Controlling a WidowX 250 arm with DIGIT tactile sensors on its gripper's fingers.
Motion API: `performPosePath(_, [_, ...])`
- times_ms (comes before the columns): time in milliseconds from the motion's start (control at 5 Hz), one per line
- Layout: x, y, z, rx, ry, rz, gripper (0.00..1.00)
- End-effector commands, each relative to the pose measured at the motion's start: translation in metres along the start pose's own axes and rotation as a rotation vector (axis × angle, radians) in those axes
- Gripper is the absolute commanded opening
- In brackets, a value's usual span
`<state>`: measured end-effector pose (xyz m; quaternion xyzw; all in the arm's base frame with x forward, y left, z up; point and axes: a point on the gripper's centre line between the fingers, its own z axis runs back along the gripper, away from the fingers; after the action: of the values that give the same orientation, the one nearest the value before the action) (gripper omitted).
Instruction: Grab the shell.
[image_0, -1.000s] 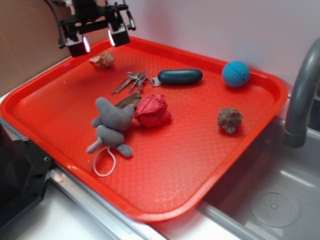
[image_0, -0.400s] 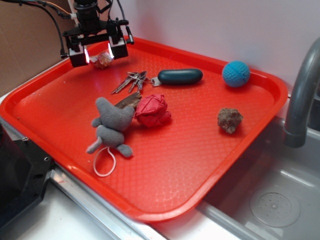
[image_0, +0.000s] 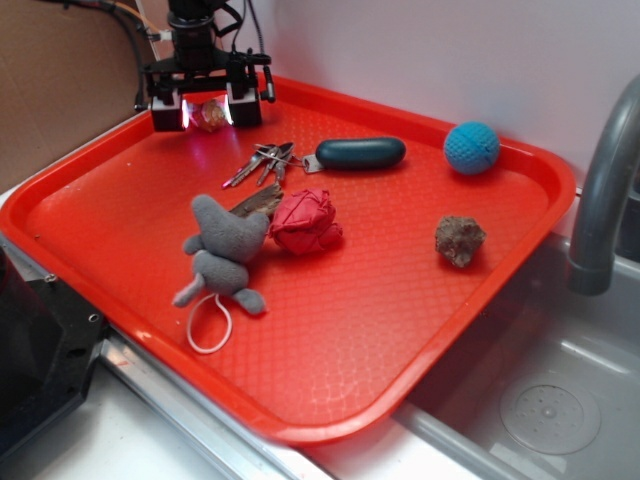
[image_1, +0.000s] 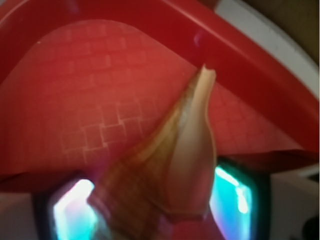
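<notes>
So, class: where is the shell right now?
In the exterior view the shell sits at the tray's far left corner, between the open jaws, beyond the keys.

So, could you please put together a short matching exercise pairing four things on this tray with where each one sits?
Column one:
1. shell
2. blue ball
3. rough brown rock
4. grey plush toy

Column two:
a. near the tray's right side, closest to the faucet
b. between the gripper's fingers at the tray's far left corner
c. by the tray's far rim, right of the dark oval key fob
d. left of the red crumpled ball, beside a white loop

Pairs: 1-b, 2-c, 3-a, 4-d
</notes>
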<state>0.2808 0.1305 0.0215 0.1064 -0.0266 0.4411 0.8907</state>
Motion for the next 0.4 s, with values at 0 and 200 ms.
performPosePath(0, [-0.022,0.022,0.093,-0.189,-0.037,-0.319,0.0])
performPosePath(200, [-0.047,0.049,0.142,-0.27,-0.102,-0.517,0.0])
